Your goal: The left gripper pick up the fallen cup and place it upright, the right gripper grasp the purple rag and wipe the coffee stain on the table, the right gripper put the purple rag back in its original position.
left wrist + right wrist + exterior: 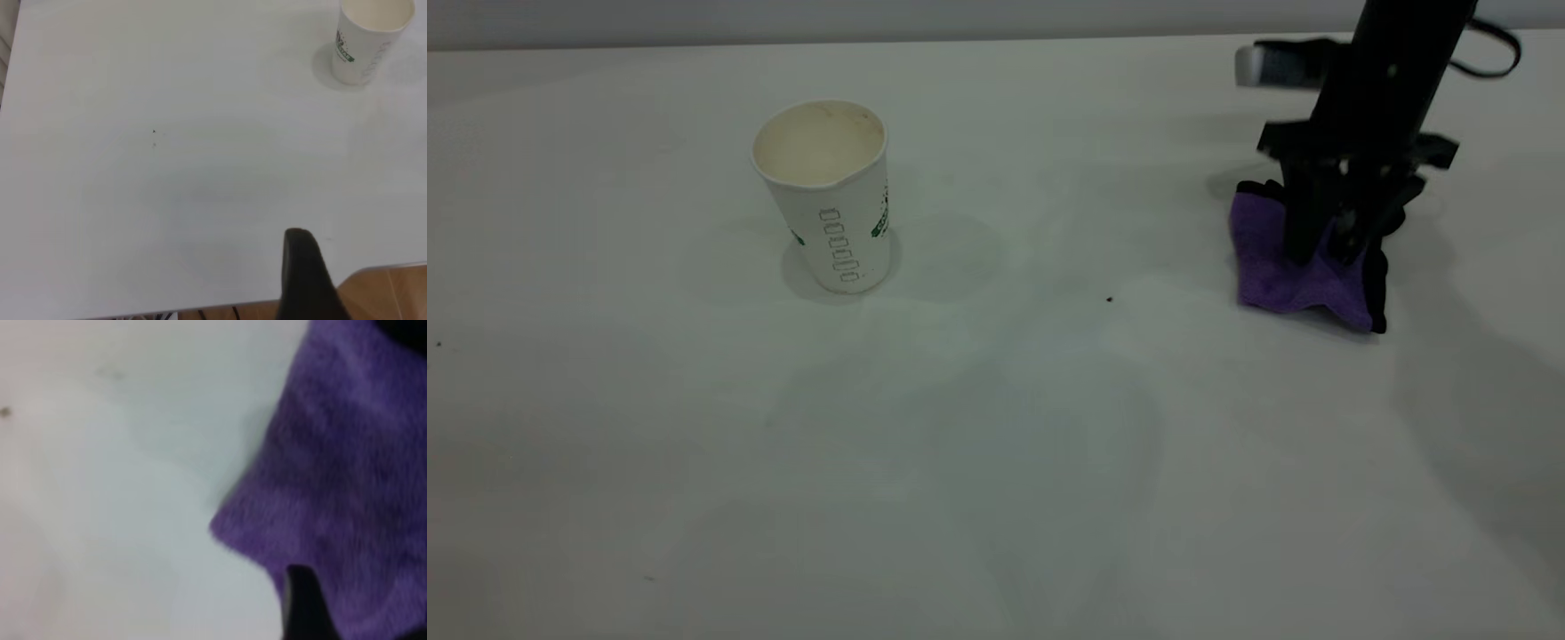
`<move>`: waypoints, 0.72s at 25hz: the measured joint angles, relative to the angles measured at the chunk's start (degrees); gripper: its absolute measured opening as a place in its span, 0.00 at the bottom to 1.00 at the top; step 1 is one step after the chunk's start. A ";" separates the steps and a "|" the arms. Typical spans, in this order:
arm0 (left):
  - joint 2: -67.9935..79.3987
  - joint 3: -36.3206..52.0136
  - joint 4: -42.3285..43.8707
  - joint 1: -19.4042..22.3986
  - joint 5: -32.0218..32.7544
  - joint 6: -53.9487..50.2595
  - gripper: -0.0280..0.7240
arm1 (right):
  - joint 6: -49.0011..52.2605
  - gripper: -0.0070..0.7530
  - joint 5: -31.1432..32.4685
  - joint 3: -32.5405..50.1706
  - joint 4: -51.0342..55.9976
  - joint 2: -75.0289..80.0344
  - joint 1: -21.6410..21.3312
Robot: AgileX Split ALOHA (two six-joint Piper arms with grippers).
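Observation:
The white paper cup [829,191] with green print stands upright on the table [996,498], left of centre; it also shows in the left wrist view [369,37]. The purple rag [1285,267] lies bunched at the far right of the table. My right gripper [1327,244] points straight down into it and is opening at its raised middle; the rag's lower edge rests on the table. The right wrist view shows the rag [347,487] filling one side. No coffee stain shows on the table. My left gripper [307,280] is out of the exterior view, back near the table's edge.
A tiny dark speck [1110,300] lies between the cup and the rag. The table's edge and a wooden floor [387,293] show in the left wrist view. The table's far edge runs just behind the right arm.

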 joint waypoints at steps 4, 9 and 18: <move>0.00 0.00 0.00 0.00 0.00 0.00 0.67 | 0.72 0.74 0.74 -0.96 0.73 -4.91 0.00; 0.00 0.00 0.00 0.00 0.00 0.00 0.67 | 4.93 0.73 1.01 2.78 0.39 -16.35 0.30; 0.00 0.00 0.00 0.00 0.00 0.00 0.67 | 6.24 0.68 1.71 30.74 -1.59 -45.97 0.38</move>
